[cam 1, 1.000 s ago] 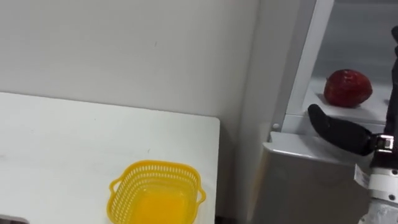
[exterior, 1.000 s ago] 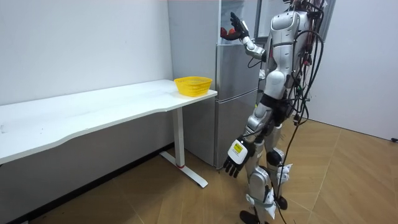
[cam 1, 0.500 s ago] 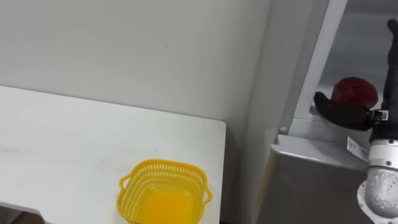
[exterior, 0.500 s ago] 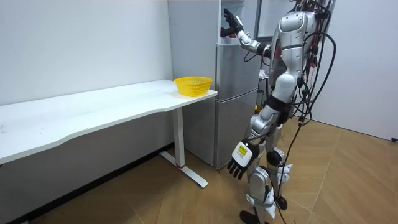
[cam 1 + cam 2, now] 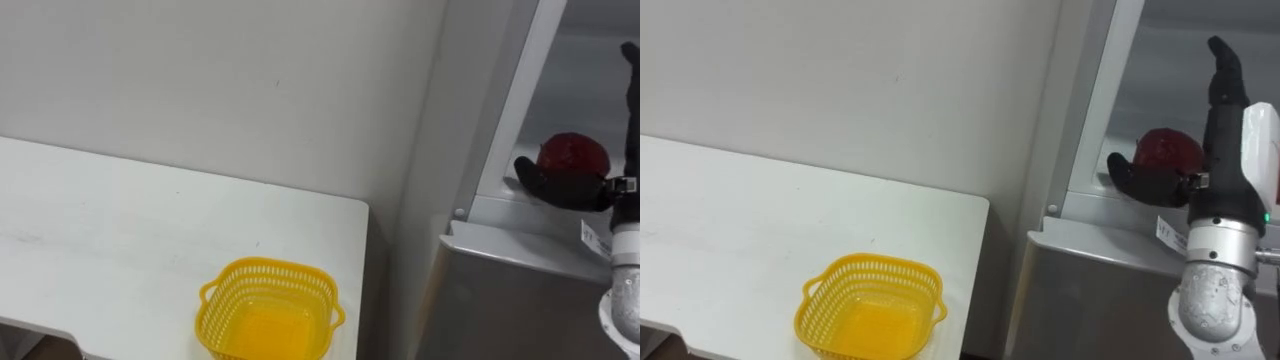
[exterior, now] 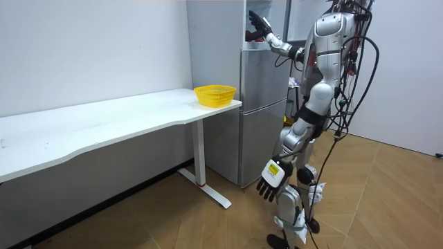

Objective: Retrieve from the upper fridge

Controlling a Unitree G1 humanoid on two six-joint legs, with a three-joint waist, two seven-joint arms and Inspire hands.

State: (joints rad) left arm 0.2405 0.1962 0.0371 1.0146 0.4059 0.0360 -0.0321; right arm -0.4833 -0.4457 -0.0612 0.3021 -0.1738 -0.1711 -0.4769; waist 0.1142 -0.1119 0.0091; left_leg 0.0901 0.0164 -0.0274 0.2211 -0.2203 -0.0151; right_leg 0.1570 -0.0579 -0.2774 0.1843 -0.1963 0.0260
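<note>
I have the right hand (image 5: pixel 1217 165) inside the upper fridge (image 5: pixel 1095 100), thumb and straight fingers (image 5: pixel 1225 75) spread around the red fruit (image 5: pixel 1165 148) on its shelf, poised to grasp; the left hand (image 6: pixel 271 178) hangs relaxed.

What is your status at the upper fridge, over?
Right hand open, thumb in front of red fruit on fridge shelf, not yet gripped. Left hand open, hanging at side. Nothing between hand and fruit.
</note>
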